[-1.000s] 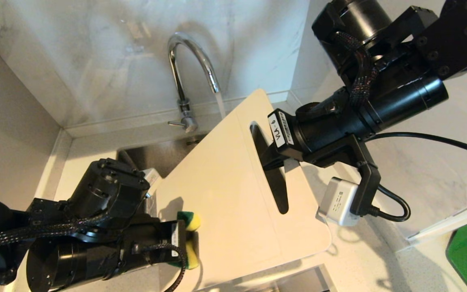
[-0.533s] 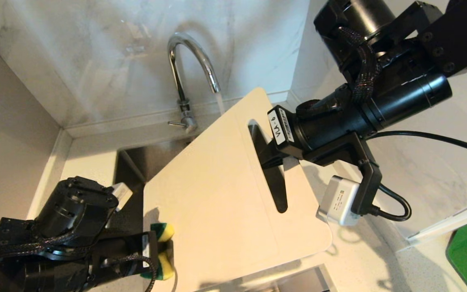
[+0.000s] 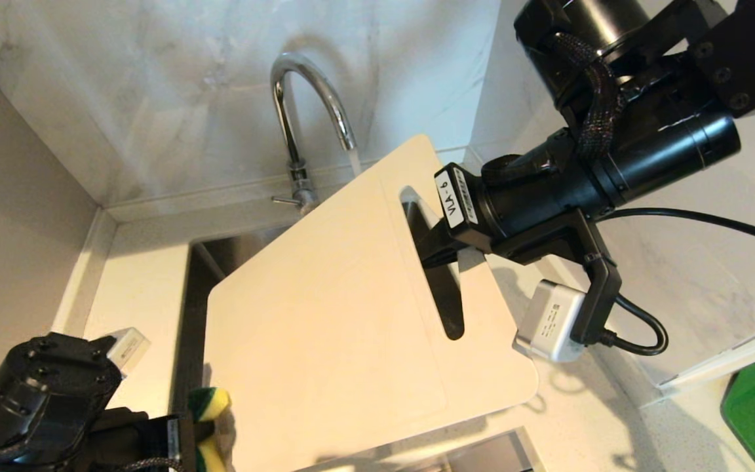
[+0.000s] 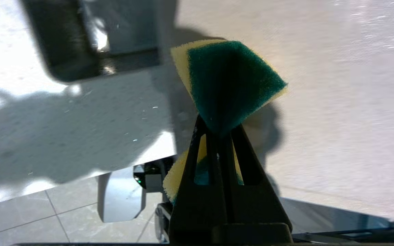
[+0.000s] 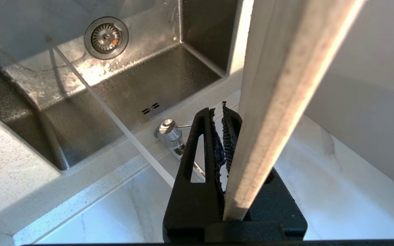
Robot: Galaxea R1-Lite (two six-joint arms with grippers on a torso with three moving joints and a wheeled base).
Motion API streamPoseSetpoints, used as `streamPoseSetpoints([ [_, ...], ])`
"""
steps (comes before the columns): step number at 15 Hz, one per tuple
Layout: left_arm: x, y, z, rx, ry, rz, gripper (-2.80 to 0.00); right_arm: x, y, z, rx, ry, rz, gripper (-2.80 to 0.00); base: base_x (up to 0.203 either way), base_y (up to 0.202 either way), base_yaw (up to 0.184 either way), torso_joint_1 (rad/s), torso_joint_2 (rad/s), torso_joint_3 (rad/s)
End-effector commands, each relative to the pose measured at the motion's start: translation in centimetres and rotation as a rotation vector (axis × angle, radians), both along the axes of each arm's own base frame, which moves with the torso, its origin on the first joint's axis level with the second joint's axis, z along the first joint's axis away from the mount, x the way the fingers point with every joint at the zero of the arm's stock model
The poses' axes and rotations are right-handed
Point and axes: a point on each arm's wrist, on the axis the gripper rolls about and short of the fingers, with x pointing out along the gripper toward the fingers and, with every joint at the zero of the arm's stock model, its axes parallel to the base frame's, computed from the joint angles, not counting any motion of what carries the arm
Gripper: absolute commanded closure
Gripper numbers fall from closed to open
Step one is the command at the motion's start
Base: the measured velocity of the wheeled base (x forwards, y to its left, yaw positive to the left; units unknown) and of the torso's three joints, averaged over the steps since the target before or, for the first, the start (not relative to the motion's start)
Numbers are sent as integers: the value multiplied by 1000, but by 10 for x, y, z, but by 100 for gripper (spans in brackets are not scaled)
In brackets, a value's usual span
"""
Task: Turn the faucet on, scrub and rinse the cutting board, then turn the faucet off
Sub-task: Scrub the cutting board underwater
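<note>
Left gripper [image 4: 219, 131] pinches a folded green-and-yellow sponge [image 4: 229, 82], scouring side toward the gripper so the soft yellow face meets the work. It sits at the lower-left corner of the cutting board [image 3: 325, 314], right at its edge.

Right gripper [image 3: 440, 246] is pressed together through the board's handle hole, clamping the rim; that grip holds the board tilted above the sink [image 5: 121, 85], so runoff should drain into the basin.

The board's far corner sits at the running stream from the faucet [image 3: 305, 111]. Judgement: scrubbing under way; rinse and shut-off remain.
</note>
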Motion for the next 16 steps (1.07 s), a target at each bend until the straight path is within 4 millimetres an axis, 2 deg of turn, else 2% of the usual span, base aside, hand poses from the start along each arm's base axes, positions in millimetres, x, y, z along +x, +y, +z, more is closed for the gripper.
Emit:
streamPoseSetpoints([
  [1,-1,16,-2,-3,-5,60,0,-2,-1,0,-7,-8,11,0,0,0,0,0,0,0],
  [3,4,28,-4,-1,5,106,0,-2,-1,1,-7,-8,11,0,0,0,0,0,0,0],
  [9,9,40,-2,7,-5,149,0,-6,-3,4,0,-18,11,0,0,0,0,0,0,0],
  [13,16,32,31,-79,-91,103,0,-4,-3,3,-3,-14,9,0,0,0,0,0,0,0],
  [16,19,9,52,-103,-104,24,0,-3,-2,2,-4,-11,9,0,0,0,0,0,0,0],
])
